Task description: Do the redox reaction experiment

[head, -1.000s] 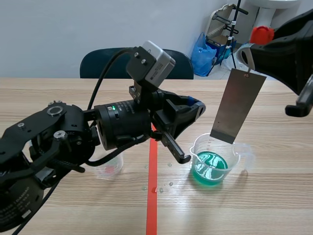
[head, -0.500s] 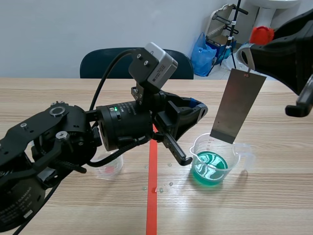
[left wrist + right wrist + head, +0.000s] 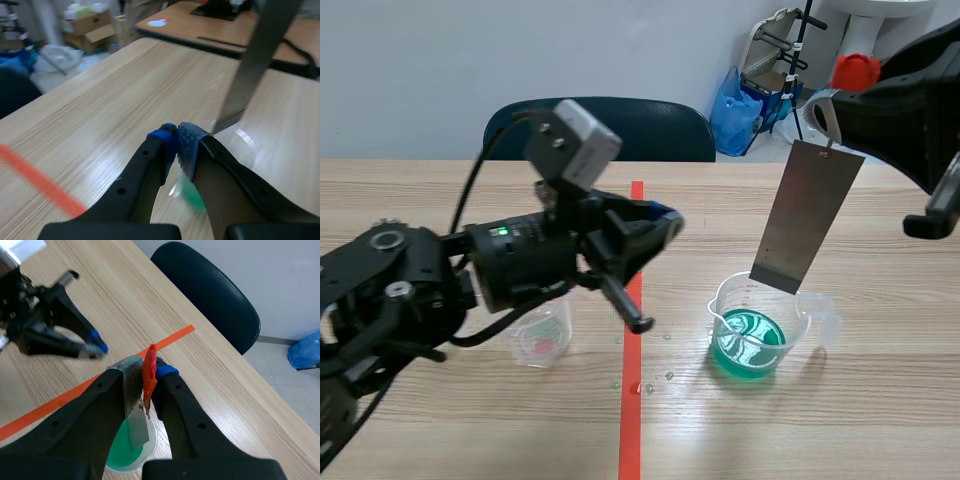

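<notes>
A clear beaker of green liquid (image 3: 757,335) stands on the table right of the tape line. A grey metal strip (image 3: 807,215) hangs over it, its lower end at the beaker's rim. My right gripper (image 3: 835,105) is up at the right, shut on the red clip (image 3: 149,371) that carries the strip (image 3: 134,412) above the green beaker (image 3: 125,455). My left gripper (image 3: 663,222) hovers shut and empty left of the green beaker, over the tape line. In the left wrist view its pads (image 3: 170,142) meet, with the strip (image 3: 255,55) ahead. A small clear beaker (image 3: 538,335) sits under the left arm.
An orange tape line (image 3: 633,400) runs down the table's middle, with water drops (image 3: 642,385) beside it. A dark chair (image 3: 650,125) stands behind the far edge, with a blue bag (image 3: 735,110) on the floor beyond.
My left arm has drawn back to the left, away from the green beaker, uncovering the small beaker. The right arm and the strip have not moved.
</notes>
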Action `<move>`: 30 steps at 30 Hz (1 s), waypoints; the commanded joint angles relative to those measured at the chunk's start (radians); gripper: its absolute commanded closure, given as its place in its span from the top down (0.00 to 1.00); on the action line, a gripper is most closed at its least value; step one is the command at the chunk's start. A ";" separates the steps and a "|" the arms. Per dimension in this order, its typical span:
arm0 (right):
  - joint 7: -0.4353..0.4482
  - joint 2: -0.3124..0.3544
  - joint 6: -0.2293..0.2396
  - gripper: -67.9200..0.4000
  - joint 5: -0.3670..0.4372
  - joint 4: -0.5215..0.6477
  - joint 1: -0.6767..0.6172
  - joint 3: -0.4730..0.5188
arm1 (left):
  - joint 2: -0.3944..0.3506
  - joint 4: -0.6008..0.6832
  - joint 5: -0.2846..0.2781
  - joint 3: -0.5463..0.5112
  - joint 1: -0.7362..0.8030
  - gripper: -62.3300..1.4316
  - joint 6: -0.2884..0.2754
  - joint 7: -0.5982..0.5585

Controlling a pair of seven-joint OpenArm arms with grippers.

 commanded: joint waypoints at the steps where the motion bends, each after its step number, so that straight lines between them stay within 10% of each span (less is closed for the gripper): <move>1: 0.014 0.003 -0.003 0.01 0.007 0.000 0.011 0.003 | -0.051 0.010 -0.010 -0.053 0.044 0.09 0.004 -0.040; 14: 0.014 0.003 -0.003 0.01 0.006 0.000 0.011 0.003 | -0.318 0.168 -0.011 -0.541 0.622 0.09 0.004 -0.381; 30: 0.014 0.003 -0.003 0.01 0.007 0.000 0.011 0.003 | -0.239 0.177 0.100 -0.969 1.332 0.09 0.020 -0.866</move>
